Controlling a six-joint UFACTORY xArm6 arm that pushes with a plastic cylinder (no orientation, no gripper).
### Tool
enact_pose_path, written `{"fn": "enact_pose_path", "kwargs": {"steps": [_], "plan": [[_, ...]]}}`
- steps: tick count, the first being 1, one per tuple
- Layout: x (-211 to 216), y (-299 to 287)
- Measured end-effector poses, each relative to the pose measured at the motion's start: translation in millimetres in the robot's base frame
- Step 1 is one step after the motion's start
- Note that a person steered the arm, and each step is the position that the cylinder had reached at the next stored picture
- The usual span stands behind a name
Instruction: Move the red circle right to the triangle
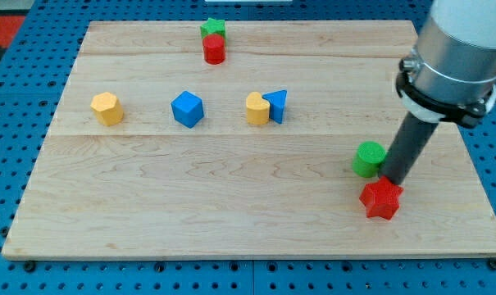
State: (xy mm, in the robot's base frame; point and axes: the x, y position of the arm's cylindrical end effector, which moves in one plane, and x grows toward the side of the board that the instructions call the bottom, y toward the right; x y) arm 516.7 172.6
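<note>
Counting the blocks on the board (149, 205) gives eight: two red, two green, two yellow, two blue. The red circle (214, 50) sits near the view's top, touching a green star (212, 28) just above it. Along the middle row, from the view's left, lie a yellow hexagon (106, 108), a blue cube (187, 109), then a yellow heart (257, 108) pressed against the blue triangle (276, 106) on its right. At the lower right a green circle (368, 159) lies beside a red star (381, 198).

My rod slants down from the grey arm (457, 61) at the view's upper right. My tip (390, 178) rests between the green circle and the red star, just right of the first and touching or nearly touching the top of the second. It grasps nothing; it can only push. The red circle is well apart from the tip and lies up and to the left of the triangle.
</note>
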Motion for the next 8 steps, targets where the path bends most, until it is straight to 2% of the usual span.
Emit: {"fn": "enact_pose_path", "kwargs": {"steps": [4,6,8], "plan": [[-18,10],[-122,24],[-218,-17]]}}
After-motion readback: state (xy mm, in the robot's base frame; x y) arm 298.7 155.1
